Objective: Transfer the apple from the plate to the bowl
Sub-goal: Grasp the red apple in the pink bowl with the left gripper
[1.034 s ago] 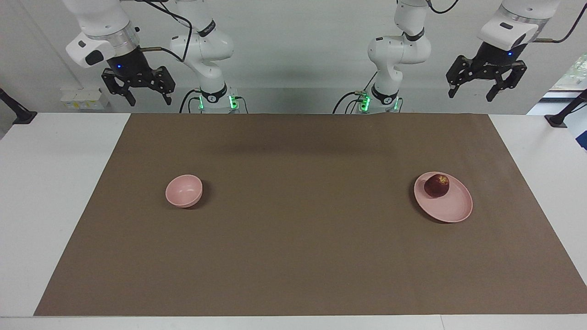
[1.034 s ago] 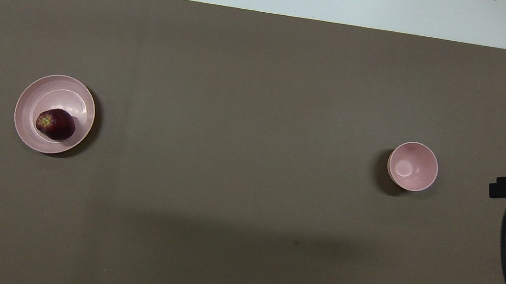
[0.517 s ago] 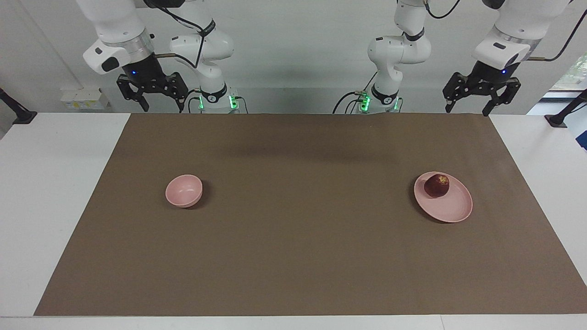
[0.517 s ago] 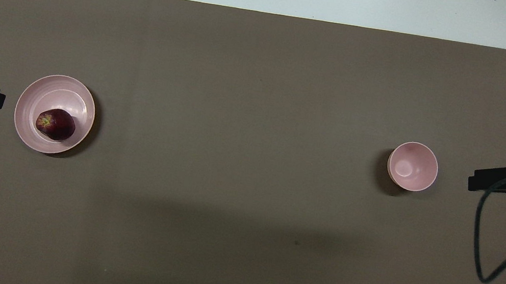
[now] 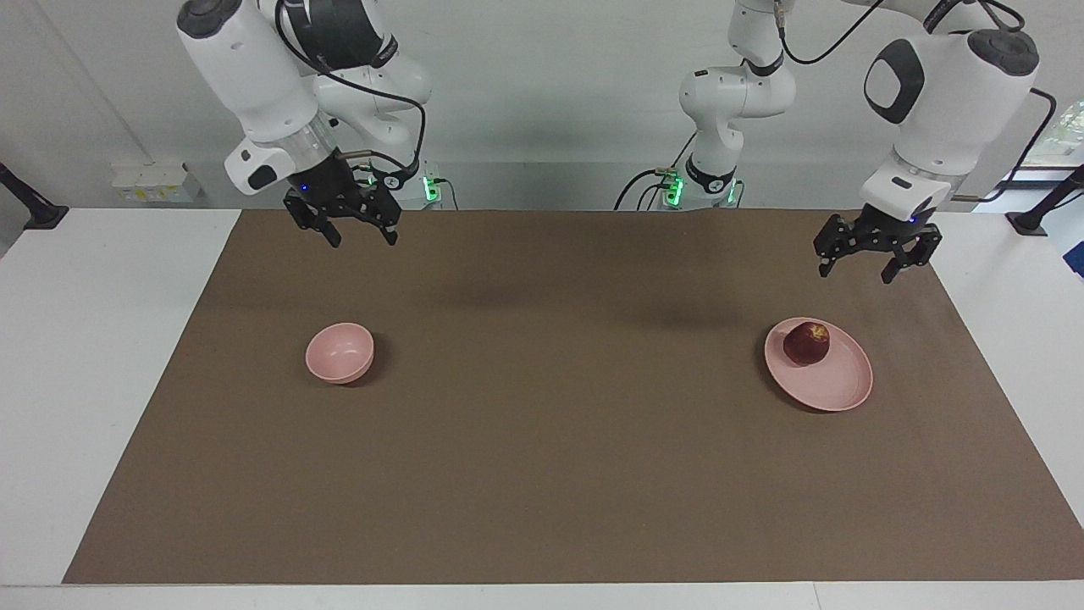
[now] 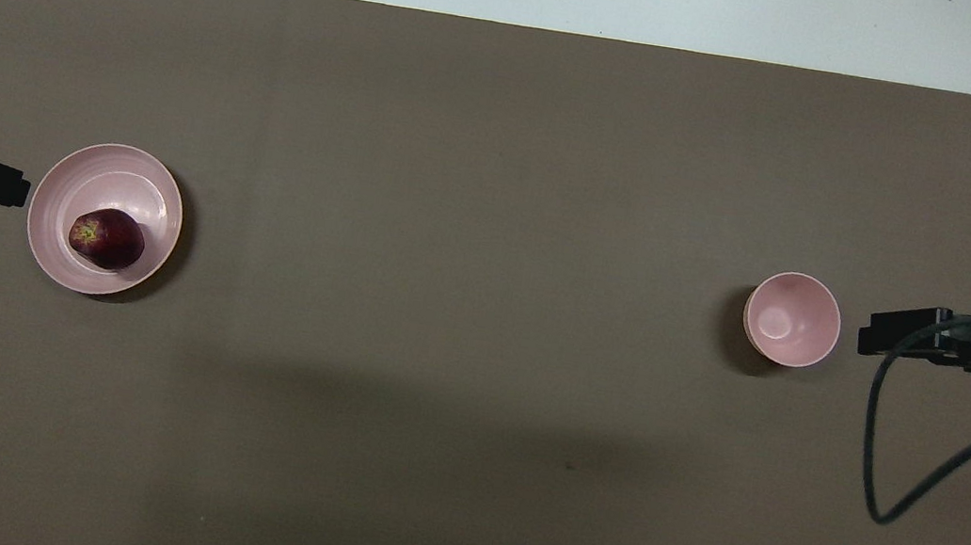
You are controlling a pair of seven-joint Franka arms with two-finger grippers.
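The maroon apple [image 5: 806,343] is seen on the pink plate [image 5: 838,387]. The left gripper [image 5: 872,270] and right gripper [image 5: 361,237] are held raised over the mat [image 5: 542,474], fingers spread; the bowl [image 5: 340,352] sits well apart.

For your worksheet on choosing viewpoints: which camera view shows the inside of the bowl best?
The overhead view: it looks almost straight down into the bowl, showing its whole bare floor and rim. The facing view shows the bowl at a slant, mostly its outer wall and part of the inside.

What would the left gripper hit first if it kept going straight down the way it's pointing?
Probably the apple or the plate. The left gripper, fingers open and pointing down, hangs above the plate, about over the apple; depth is uncertain.
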